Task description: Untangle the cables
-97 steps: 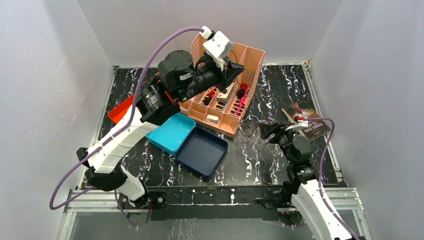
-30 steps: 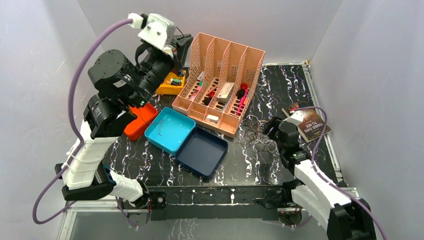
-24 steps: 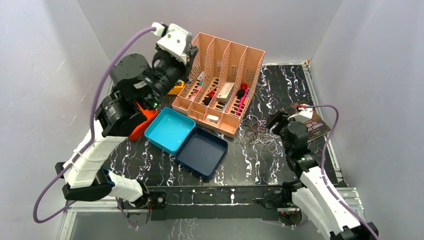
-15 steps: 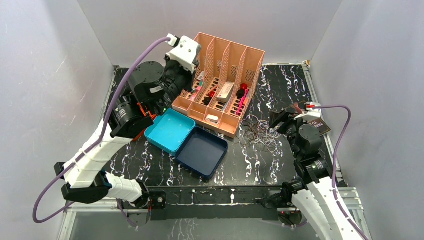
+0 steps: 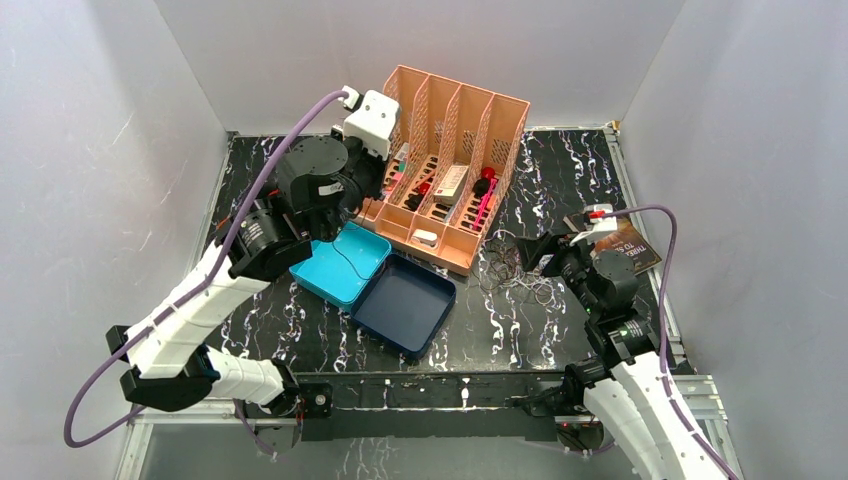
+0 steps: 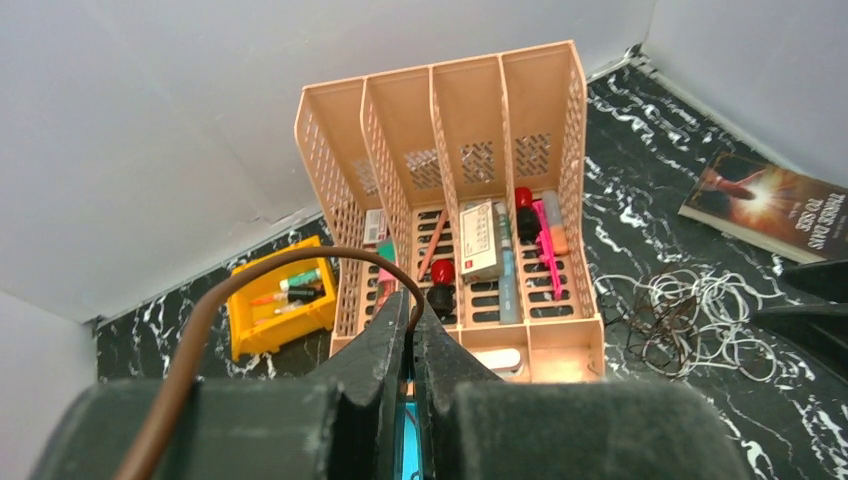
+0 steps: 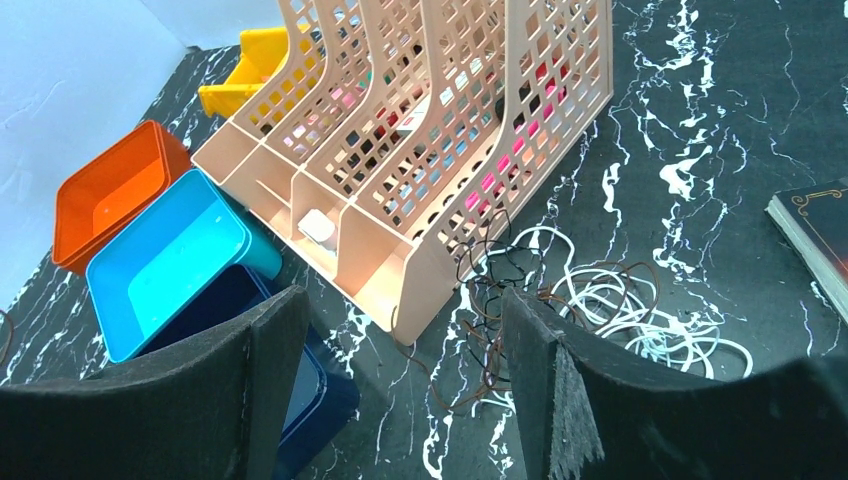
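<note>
Pale grey walls (image 5: 100, 150) enclose three sides; black white-veined marble tabletop (image 5: 500, 335).

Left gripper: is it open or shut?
Shut. The left gripper's fingers meet on a brown cable, which arcs out from between their tips.

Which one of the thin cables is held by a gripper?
The brown cable, pinched in the shut left gripper; the other cables lie heaped on the table.
</note>
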Tool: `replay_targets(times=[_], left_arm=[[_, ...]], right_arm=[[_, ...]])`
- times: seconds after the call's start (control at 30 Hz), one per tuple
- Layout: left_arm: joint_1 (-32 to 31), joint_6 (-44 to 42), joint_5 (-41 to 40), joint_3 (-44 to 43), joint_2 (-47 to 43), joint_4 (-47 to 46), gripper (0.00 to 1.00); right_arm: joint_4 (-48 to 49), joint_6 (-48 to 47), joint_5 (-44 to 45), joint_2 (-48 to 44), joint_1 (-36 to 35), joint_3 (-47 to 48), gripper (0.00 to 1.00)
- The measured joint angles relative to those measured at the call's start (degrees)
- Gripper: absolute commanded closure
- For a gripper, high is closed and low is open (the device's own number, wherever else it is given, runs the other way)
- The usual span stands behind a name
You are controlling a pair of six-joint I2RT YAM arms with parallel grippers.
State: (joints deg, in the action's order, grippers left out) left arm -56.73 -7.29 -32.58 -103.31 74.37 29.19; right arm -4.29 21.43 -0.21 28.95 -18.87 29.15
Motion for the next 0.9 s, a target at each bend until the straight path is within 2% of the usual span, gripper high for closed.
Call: replay_targets(times=[0.33, 0.57, 0.73, 0.9], left_arm=[[2.4, 2.4, -5.4, 0.2, 1.7, 4.7, 1.00], [14.9, 4.6, -4.8, 1.7, 1.2, 6.7, 1.00], [21.5, 5.9, -5.0, 1.6, 1.8, 10.8, 1.00], [32.7, 7.9, -5.0, 1.3, 5.0, 11.2, 1.00]], right_arm=[[0.2, 0.0, -1.1, 1.6, 0.0, 0.0, 0.21], [-0.1, -0.2, -0.7, 3.3, 0.0, 0.0, 0.21], [-0.4, -0.2, -0.1, 3.3, 0.0, 0.0, 0.21], [-0.9, -1.6, 0.0, 4.9, 0.0, 0.4, 0.21]])
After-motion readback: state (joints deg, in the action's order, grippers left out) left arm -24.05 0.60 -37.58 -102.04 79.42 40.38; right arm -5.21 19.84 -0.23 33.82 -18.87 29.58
